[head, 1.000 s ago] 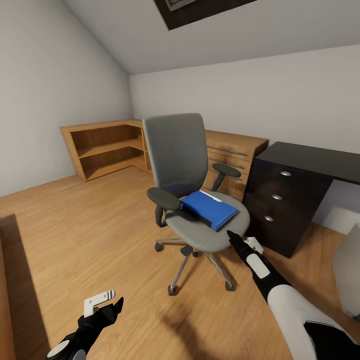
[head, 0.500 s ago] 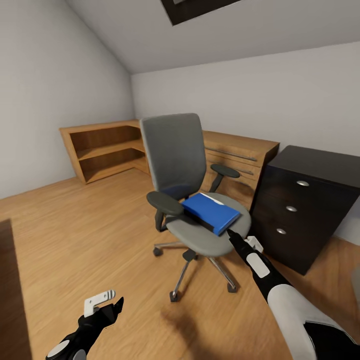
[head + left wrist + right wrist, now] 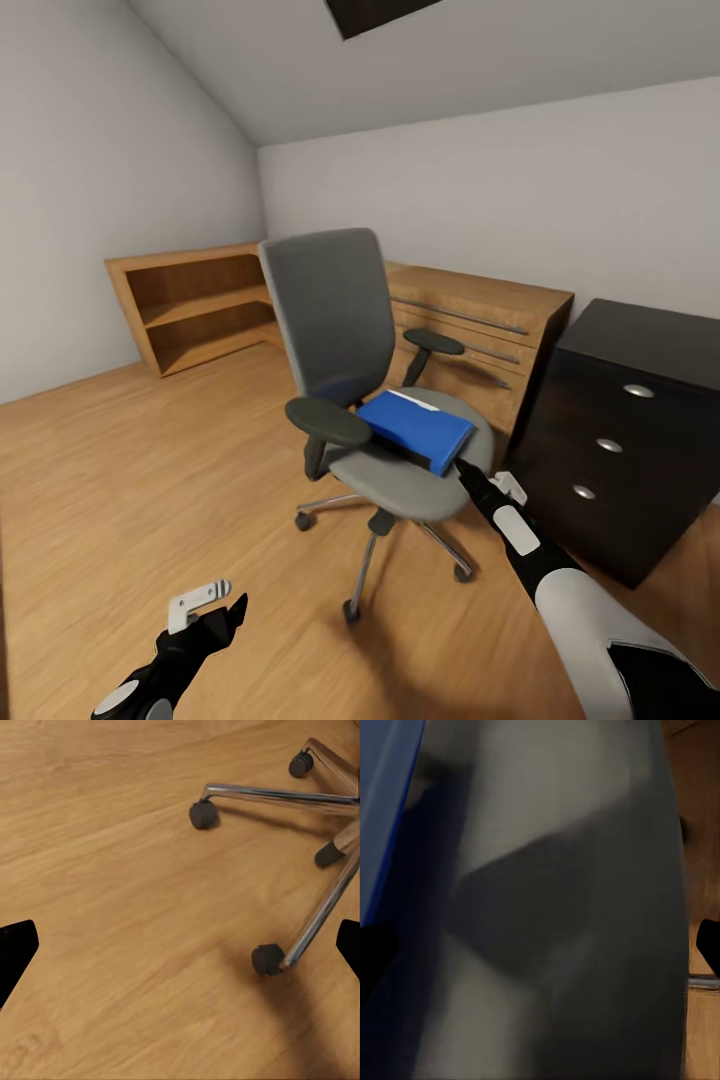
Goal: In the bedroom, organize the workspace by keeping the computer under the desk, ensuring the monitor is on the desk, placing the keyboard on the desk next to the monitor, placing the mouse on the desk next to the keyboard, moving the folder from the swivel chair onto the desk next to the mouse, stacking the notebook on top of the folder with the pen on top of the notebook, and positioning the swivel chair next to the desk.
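Observation:
The swivel chair (image 3: 325,310), grey with black armrests, stands mid-room on a silver five-legged base. A bright blue folder (image 3: 415,428) lies flat on its seat (image 3: 395,480). My right gripper (image 3: 482,482) is open at the seat's front-right edge, just short of the folder's near corner. The right wrist view shows the grey seat (image 3: 555,907) close up between its fingertips, with the blue folder (image 3: 386,795) at one side. My left gripper (image 3: 215,610) hangs low over the floor, open and holding nothing. In its wrist view the chair's chrome legs (image 3: 315,922) and castors show. The black desk (image 3: 620,440) with silver-knobbed drawers stands right of the chair.
A light-wood dresser (image 3: 480,325) with bar handles stands behind the chair against the back wall. A low open wooden shelf (image 3: 190,305) sits in the left corner. Wood floor (image 3: 150,470) spreads to the chair's left. The sloped ceiling comes down to the back wall.
The whole view has shifted: chair and shelf slid left in the picture and the desk's drawers look larger. My right gripper now sits closer to the folder's corner. The left gripper holds its pose.

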